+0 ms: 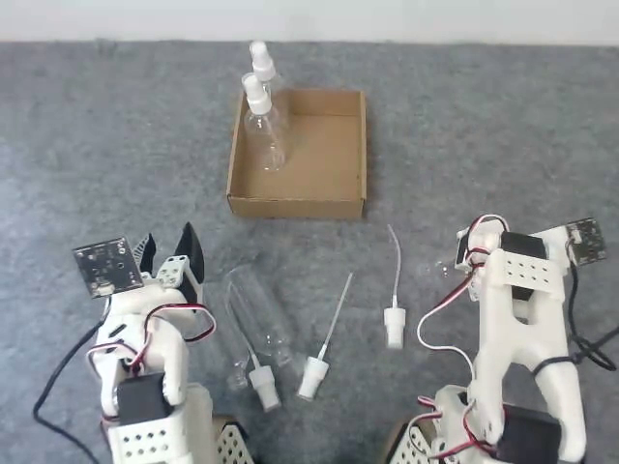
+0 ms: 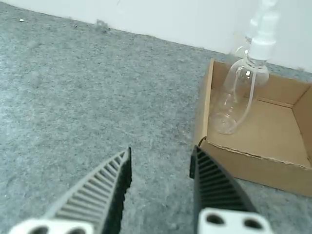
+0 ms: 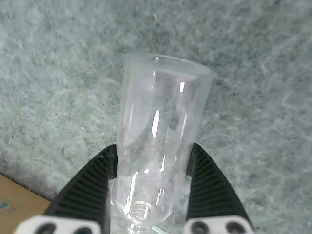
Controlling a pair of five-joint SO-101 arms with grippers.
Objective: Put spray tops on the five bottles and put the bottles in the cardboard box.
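Overhead, a shallow brown cardboard box (image 1: 295, 206) holds two upright clear plastic bottles with white spray tops (image 1: 266, 130). Near the arms, clear bottles lying flat (image 1: 259, 311) and three loose white spray tops (image 1: 394, 324) rest on grey carpet (image 1: 97, 145).

In the left wrist view, the left gripper (image 2: 161, 151) gapes, holding nothing.

In the right wrist view, the right gripper (image 3: 152, 148) clamps a clear open-necked bottle (image 3: 161, 107).

Grey felt table (image 1: 116, 145), cardboard box (image 1: 296, 206) toward the far side. Nearer, two clear bottles (image 1: 259, 311) lying side by side. Three white spray tops (image 1: 311, 375) with long tubes loose on the felt, two by the bottles, the third well apart.
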